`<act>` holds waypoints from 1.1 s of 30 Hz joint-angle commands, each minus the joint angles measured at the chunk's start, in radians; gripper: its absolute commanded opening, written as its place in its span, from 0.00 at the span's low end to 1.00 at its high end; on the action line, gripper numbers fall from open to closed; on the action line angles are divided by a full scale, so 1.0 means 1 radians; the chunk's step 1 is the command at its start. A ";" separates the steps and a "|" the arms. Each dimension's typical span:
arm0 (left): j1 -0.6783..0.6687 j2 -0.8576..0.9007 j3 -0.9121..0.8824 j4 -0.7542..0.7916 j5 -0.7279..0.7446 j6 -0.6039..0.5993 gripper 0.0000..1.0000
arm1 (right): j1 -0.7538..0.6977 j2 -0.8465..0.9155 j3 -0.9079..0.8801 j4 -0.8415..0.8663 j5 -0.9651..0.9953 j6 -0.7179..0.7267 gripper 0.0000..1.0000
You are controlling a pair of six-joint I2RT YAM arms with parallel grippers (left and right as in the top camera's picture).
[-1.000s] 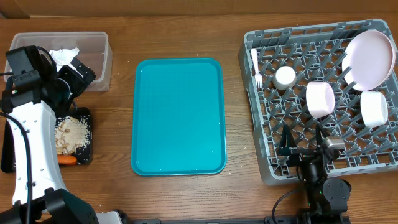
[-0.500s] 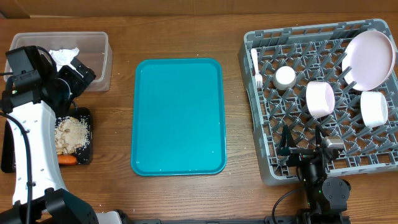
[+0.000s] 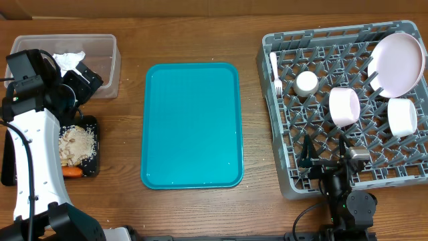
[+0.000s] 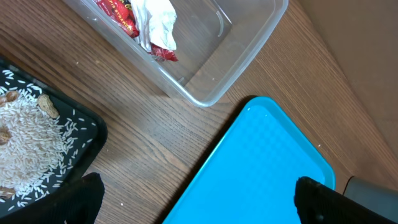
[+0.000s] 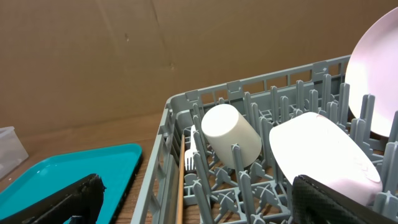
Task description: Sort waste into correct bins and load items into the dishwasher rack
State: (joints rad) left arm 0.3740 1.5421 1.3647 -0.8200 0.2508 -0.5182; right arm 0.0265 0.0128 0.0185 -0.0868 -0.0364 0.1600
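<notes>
The grey dishwasher rack (image 3: 287, 134) on the right holds a pale pink plate, a pale pink bowl, a white bowl, a white cup (image 3: 307, 83) and a white fork (image 3: 275, 72). The clear tub (image 3: 107, 63) at the far left holds a white napkin (image 3: 69, 60) and a red wrapper (image 4: 118, 12). The black tray (image 3: 93, 144) below it holds beige scraps (image 3: 75, 144) and a carrot (image 3: 72, 172). My left gripper (image 3: 85, 75) is open and empty over the tub's near edge. My right gripper (image 3: 326, 148) is open and empty over the rack's front rows.
A flat teal serving tray (image 3: 192, 125) lies bare in the middle of the wooden table. It also shows in the left wrist view (image 4: 261, 168) and the right wrist view (image 5: 68, 171). Brown cardboard stands behind the rack.
</notes>
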 commanded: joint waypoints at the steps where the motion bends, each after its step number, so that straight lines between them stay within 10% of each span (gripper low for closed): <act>1: 0.005 0.005 0.006 0.001 0.001 -0.005 1.00 | -0.005 -0.010 -0.010 0.005 0.010 -0.004 1.00; 13: -0.026 -0.110 -0.005 0.001 0.001 -0.005 1.00 | -0.005 -0.010 -0.010 0.005 0.010 -0.004 1.00; 33: -0.504 -0.452 -0.132 0.015 -0.050 -0.006 1.00 | -0.005 -0.010 -0.010 0.005 0.010 -0.004 1.00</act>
State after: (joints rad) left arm -0.1295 1.1046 1.2457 -0.8124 0.2504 -0.5186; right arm 0.0265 0.0128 0.0185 -0.0895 -0.0364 0.1600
